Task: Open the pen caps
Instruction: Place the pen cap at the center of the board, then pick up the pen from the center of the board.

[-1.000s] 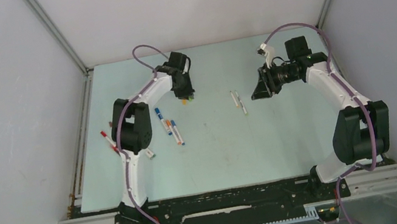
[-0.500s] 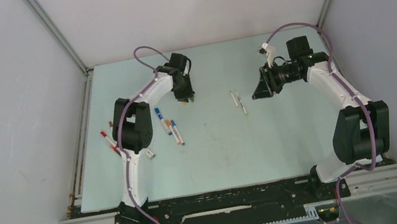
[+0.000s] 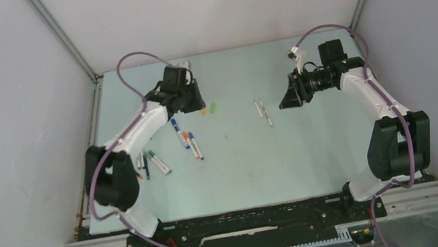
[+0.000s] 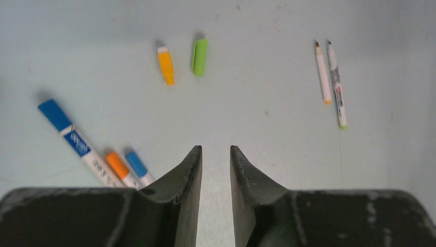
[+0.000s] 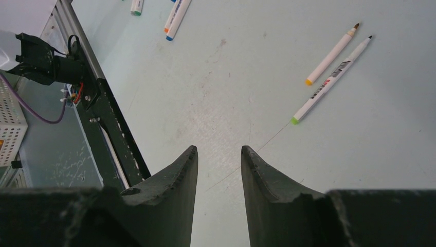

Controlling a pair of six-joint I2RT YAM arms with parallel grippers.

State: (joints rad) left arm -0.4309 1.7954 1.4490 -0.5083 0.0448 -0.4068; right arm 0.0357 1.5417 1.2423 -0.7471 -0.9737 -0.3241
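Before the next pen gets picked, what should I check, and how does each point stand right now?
1. Left gripper empty, jaws apart: ok.
2. Right gripper empty, jaws apart: ok.
3. Orange cap and green cap lie loose on the table, side by side, not touching: ok.
4. Two uncapped pens lie away from those caps: ok.
5. All caps off: not ok; the blue-capped pen and two beside it are capped.
6. Pens by the left arm's elbow capped or not: cannot tell.
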